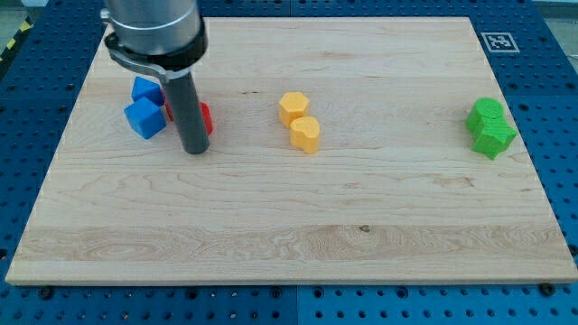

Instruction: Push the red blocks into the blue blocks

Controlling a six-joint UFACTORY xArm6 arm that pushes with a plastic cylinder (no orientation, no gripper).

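Observation:
Two blue blocks sit at the view's upper left: a blue cube and a second blue block just above it. My rod stands right beside them, and my tip rests on the board just below and right of the blue cube. A red block peeks out on the rod's right side, and a sliver of red shows on its left, next to the blue cube. The rod hides most of the red, so I cannot tell whether these are two blocks or if they touch the blue ones.
Two yellow blocks sit together near the board's middle. Two green blocks sit together at the view's right. The wooden board lies on a blue pegboard, with a marker tag at the top right corner.

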